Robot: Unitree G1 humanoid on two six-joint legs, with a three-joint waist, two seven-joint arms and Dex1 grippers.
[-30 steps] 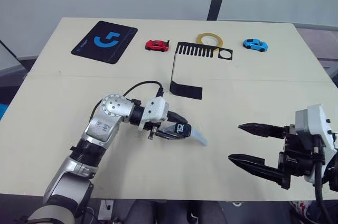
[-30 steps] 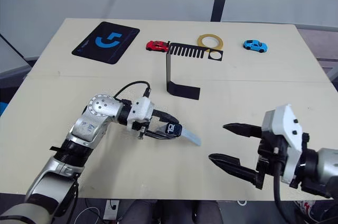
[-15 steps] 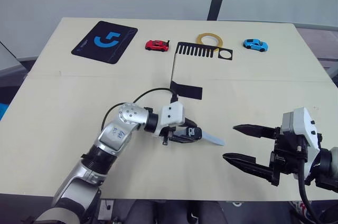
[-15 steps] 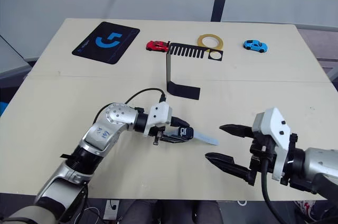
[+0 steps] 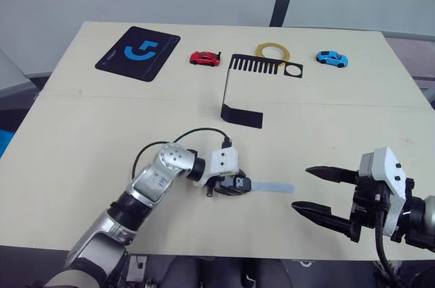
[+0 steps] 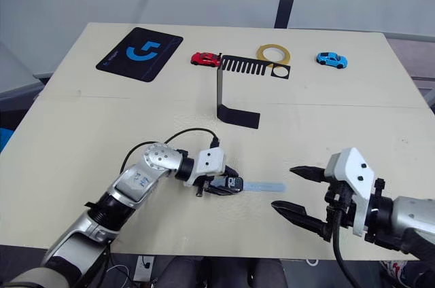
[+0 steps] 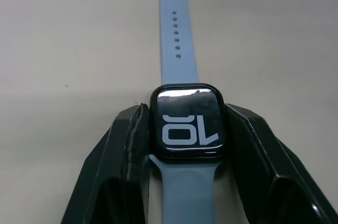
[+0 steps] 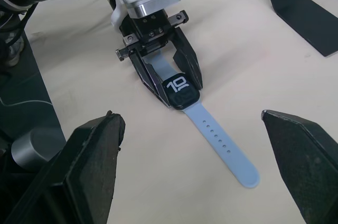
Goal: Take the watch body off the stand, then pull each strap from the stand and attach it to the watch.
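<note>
In the left eye view, the small black rounded-square watch body (image 5: pixel 234 185) is seen clamped between the two black fingers of the left hand (image 5: pixel 230 186), low on the pale wooden worktop (image 5: pixel 81 132) and well in front of the thin black bent sheet-metal stand (image 5: pixel 239 91). A pale grey-blue flexible strap (image 5: pixel 273 186) is carried out from the watch body towards the right hand (image 5: pixel 314 189), whose fingers are held wide apart, with nothing between them.

Against the earlier head views, the watch has been carried further from the stand and towards the right hand, and the strap is now laid flatter.

In the left wrist view, the watch body is gripped by its sides, and strap is seen at both of its ends.

In the right wrist view, the perforated strap is seen lying on the worktop.

Both straps are judged fitted, so the assembly is probably almost finished.
</note>
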